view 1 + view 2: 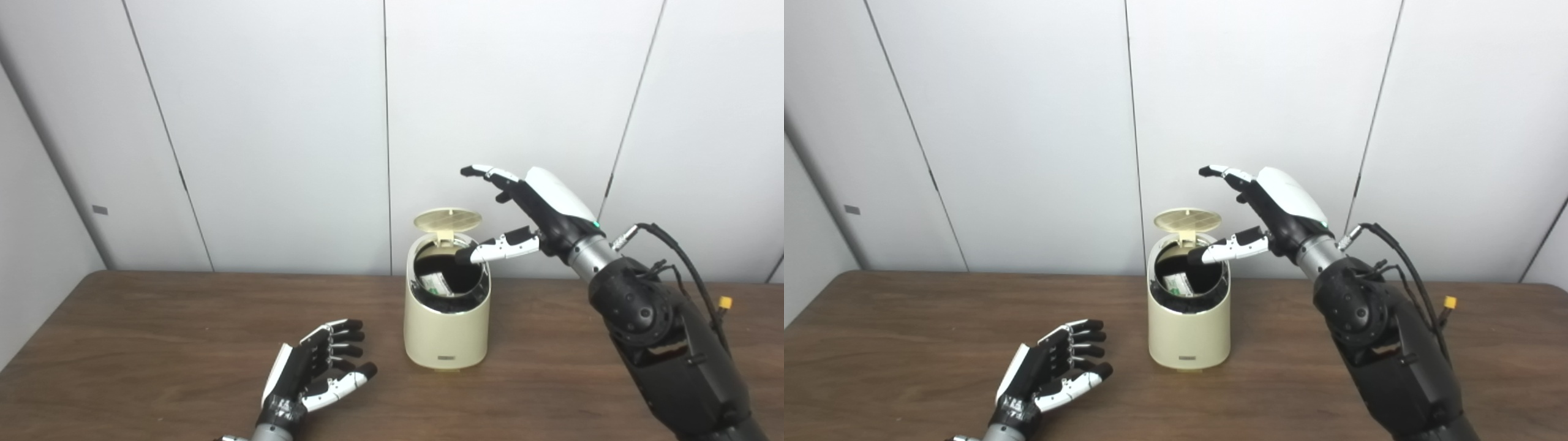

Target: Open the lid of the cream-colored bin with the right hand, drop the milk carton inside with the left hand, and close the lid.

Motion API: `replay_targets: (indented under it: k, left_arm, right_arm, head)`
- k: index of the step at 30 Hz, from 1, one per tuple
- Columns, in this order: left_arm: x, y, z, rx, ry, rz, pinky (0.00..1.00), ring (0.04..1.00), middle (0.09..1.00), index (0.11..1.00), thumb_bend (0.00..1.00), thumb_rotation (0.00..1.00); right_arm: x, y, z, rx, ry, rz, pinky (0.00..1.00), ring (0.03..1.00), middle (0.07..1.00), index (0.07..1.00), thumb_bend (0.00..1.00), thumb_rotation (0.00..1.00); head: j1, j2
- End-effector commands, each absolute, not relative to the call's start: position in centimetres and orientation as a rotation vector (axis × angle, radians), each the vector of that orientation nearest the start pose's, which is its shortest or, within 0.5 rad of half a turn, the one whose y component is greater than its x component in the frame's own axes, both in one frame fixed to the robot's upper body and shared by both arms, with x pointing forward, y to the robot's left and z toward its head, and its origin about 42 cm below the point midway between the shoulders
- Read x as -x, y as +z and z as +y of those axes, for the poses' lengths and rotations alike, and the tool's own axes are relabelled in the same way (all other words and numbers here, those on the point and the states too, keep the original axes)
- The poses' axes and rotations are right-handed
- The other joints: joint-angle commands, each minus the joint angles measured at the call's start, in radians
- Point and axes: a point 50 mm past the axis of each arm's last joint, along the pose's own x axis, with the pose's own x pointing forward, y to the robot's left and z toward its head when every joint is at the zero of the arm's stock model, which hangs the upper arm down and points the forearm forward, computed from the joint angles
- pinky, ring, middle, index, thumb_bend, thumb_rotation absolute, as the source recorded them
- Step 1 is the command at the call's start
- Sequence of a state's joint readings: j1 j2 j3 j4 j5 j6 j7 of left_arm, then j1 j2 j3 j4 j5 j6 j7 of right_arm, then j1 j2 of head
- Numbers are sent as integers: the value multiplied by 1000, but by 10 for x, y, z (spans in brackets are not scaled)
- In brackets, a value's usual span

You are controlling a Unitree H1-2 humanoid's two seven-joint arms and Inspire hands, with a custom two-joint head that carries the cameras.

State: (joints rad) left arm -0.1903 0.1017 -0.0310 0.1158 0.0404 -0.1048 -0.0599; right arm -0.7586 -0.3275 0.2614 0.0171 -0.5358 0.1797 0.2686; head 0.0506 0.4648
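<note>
The cream-colored bin (447, 334) stands on the brown table, its round lid (448, 220) raised upright at the back. The milk carton (436, 284) lies inside the dark opening, white and green, partly hidden by the rim. My right hand (531, 211) hovers open above and to the right of the bin, thumb reaching over the opening, fingers spread above the lid without touching it. My left hand (318, 370) rests open, palm facing the bin, low over the table left of the bin, holding nothing.
The wooden table (153, 343) stretches wide on both sides of the bin. White wall panels (275, 122) stand close behind it. My right forearm (667, 343) with its cables crosses the table's right side.
</note>
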Motion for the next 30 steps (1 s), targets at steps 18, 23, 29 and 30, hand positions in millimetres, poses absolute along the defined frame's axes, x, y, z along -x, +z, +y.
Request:
replay_targets:
  k: [18, 23, 29, 30]
  left_arm:
    - [-351, 146, 218, -172, -122, -248, 572, 664, 722, 784, 695, 195]
    - [-351, 146, 218, -173, -122, -248, 572, 664, 722, 785, 695, 196]
    - [-355, 147, 222, -165, -113, -252, 573, 659, 708, 768, 678, 178]
    - [-354, 147, 222, -166, -113, -251, 573, 658, 706, 767, 677, 182]
  right_arm:
    - [-430, 375, -175, 1088, 390, -582, 806, 919, 824, 802, 796, 464]
    - [-430, 375, -175, 1088, 391, -581, 806, 919, 824, 801, 796, 464]
    - [-419, 369, -185, 1161, 459, -573, 791, 928, 785, 759, 816, 491]
    - [-418, 369, -185, 1163, 463, -574, 787, 928, 783, 756, 816, 489]
  head:
    - [5, 7]
    - [5, 7]
    - [8, 14]
    - [8, 14]
